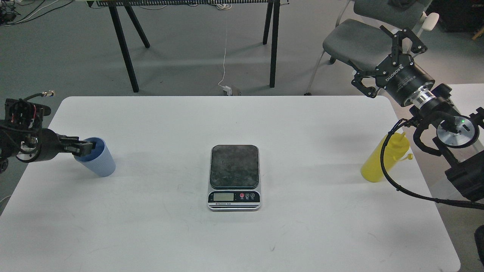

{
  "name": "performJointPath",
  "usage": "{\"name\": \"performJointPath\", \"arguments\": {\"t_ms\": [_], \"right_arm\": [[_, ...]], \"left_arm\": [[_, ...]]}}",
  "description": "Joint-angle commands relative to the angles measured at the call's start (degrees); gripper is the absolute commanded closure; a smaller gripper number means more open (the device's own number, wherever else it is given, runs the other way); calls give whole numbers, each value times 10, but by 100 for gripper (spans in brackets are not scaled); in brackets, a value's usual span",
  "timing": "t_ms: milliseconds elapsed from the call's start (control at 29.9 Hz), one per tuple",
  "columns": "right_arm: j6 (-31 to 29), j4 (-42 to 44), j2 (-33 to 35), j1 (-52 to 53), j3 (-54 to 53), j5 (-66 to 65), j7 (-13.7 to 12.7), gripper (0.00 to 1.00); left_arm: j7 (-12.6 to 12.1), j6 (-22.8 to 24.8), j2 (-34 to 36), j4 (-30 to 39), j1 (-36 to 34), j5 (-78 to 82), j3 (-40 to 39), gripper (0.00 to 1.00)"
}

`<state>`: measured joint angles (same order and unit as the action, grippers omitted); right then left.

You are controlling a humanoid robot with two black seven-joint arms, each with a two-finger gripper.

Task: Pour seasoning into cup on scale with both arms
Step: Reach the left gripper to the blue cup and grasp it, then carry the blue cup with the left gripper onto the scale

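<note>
**Inspector A:** Head view. The scale (pixel 234 176) sits mid-table (pixel 242 241), platform bare. Well to its left stands the cup (pixel 97 157), tilted slightly, not yet on the scale.

**Inspector B:** Left gripper (pixel 84 147)?

**A:** At the cup's rim, one finger appearing inside, one outside. Fingers close together; whether they actually pinch the wall, I cannot tell.

**B:** Right side?

**A:** Far right of the scale stands the seasoning (pixel 382 160), upright, nozzle up, partly crossed by a black cable. The right gripper (pixel 382 56) hangs above and beyond it, fingers spread wide, holding nothing.

**B:** Handling?

**A:** In my judgement the cup is light, thin-walled and easily tipped or crushed; a gentle rim pinch suits. The bottle is soft plastic; grasp mid-body, since squeezing hard could eject contents early
</note>
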<state>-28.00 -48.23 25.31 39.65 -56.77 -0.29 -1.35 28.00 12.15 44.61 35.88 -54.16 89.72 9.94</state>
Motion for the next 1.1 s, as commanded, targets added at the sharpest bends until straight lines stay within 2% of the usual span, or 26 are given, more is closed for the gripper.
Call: {"name": "performJointPath", "arguments": {"t_ms": [0, 134, 201, 502, 636, 904, 1071], "right_arm": [[0, 1, 0, 1, 0, -1, -1, 0], [0, 1, -1, 1, 0, -1, 0, 0], [0, 1, -1, 1, 0, -1, -1, 0], [0, 2, -1, 2, 0, -1, -1, 0], [0, 2, 0, 2, -1, -1, 0, 0], [0, 2, 0, 2, -4, -1, 0, 0], [0, 3, 3, 2, -7, -1, 0, 0]], "left_arm": [[0, 0, 0, -1, 3, 0, 0, 75], [0, 2, 0, -1, 4, 1, 0, 90], [0, 5, 1, -2, 1, 0, 0, 93], [0, 24, 1, -7, -9, -3, -4, 95], [0, 56, 3, 10, -52, 0, -4, 95], [0, 156, 2, 165, -168, 4, -4, 94], [0, 158, -45, 249, -225, 40, -5, 94]]}}
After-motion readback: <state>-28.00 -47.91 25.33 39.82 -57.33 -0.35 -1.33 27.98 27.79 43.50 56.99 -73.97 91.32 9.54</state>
